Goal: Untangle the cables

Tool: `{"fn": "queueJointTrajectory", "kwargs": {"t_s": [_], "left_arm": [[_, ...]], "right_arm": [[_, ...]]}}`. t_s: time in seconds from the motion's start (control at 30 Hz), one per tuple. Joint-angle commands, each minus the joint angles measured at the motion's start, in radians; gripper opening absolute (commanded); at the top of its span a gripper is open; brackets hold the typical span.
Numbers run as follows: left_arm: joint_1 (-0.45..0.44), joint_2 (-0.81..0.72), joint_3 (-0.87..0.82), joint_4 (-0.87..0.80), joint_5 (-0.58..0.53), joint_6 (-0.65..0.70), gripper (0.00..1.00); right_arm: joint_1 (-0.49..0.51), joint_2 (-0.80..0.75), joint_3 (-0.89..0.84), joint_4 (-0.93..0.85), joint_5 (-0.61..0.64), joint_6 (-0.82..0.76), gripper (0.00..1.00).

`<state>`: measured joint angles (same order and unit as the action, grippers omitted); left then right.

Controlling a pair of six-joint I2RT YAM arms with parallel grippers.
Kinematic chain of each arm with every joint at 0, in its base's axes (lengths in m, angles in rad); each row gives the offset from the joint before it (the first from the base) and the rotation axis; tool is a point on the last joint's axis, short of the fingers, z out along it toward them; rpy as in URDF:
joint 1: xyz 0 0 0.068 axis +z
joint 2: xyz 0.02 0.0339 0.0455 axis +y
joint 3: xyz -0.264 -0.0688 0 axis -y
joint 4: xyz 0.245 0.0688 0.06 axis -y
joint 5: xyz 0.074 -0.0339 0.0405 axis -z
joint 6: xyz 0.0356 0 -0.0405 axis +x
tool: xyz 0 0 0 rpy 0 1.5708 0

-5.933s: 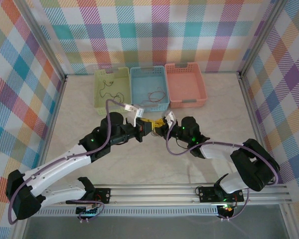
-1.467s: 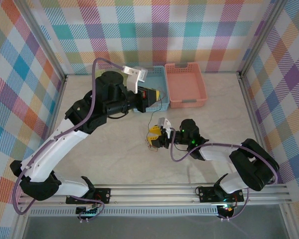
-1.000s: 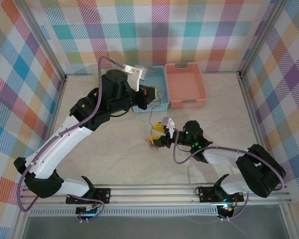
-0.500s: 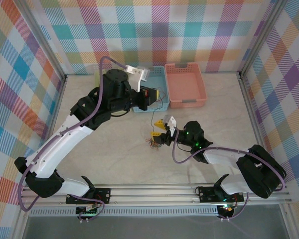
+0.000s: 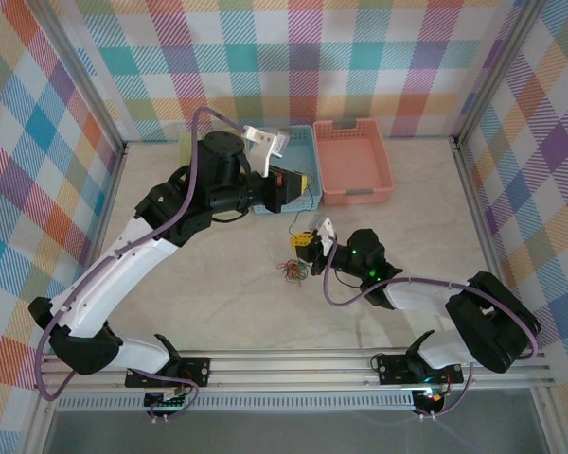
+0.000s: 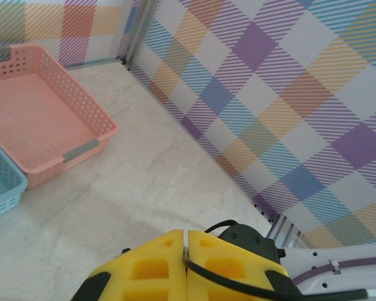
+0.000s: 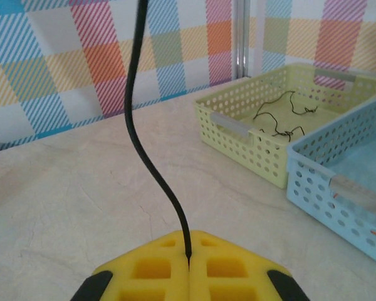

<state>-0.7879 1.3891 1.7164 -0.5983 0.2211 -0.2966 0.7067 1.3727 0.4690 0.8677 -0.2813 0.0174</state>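
Observation:
One thin black cable (image 7: 135,119) is pinched at both ends. My left gripper (image 5: 301,181) hangs in front of the blue basket (image 5: 301,144) and is shut on that cable; in the left wrist view the strand (image 6: 238,279) trails right from the closed yellow fingers (image 6: 151,266). My right gripper (image 5: 306,244) sits lower, mid-table, also shut on it, with the strand rising from between its fingertips (image 7: 189,237). A small clump of red, orange and green cables (image 5: 292,271) lies on the table just below and left of the right gripper.
Three baskets line the back: green (image 7: 257,135) holding a loose black wire (image 7: 282,117), blue (image 7: 348,182) in the middle, pink (image 5: 352,163) on the right. Checked walls and metal posts enclose the marble table (image 5: 218,293).
My right gripper has shut on the black cable and risen slightly away from the clump, which stays on the table. The left gripper has risen well up.

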Motion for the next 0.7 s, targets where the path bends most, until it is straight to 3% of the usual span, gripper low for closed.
{"fn": "queueJointTrajectory", "kwargs": {"t_s": [0.0, 0.1, 0.17, 0.23, 0.27, 0.37, 0.53, 0.67], "left_arm": [[0.013, 0.063, 0.065, -0.03, -0.097, 0.009, 0.22], [0.081, 0.197, 0.154, -0.1, -0.119, 0.011, 0.7], [0.15, 0.299, 0.198, -0.139, -0.05, -0.036, 0.85], [0.204, 0.339, 0.175, -0.119, 0.029, -0.084, 0.89], [0.218, 0.327, 0.126, -0.077, 0.048, -0.095, 1.0], [0.229, 0.259, -0.01, 0.015, 0.019, -0.094, 1.0], [0.251, 0.169, -0.182, 0.083, -0.004, -0.064, 0.98], [0.257, 0.109, -0.336, 0.188, 0.047, -0.004, 0.82]], "right_arm": [[0.003, 0.008, 0.031, 0.004, 0.069, 0.097, 0.0], [-0.052, 0.009, 0.034, -0.014, 0.122, 0.249, 0.0], [-0.099, 0.016, 0.053, -0.071, 0.126, 0.327, 0.0], [-0.135, 0.034, 0.062, -0.091, 0.116, 0.373, 0.0], [-0.147, 0.043, 0.067, -0.1, 0.111, 0.391, 0.0], [-0.181, 0.056, 0.105, -0.196, 0.122, 0.478, 0.0], [-0.238, 0.082, 0.106, -0.204, 0.089, 0.609, 0.0], [-0.273, 0.101, 0.115, -0.245, 0.094, 0.659, 0.0]]}}
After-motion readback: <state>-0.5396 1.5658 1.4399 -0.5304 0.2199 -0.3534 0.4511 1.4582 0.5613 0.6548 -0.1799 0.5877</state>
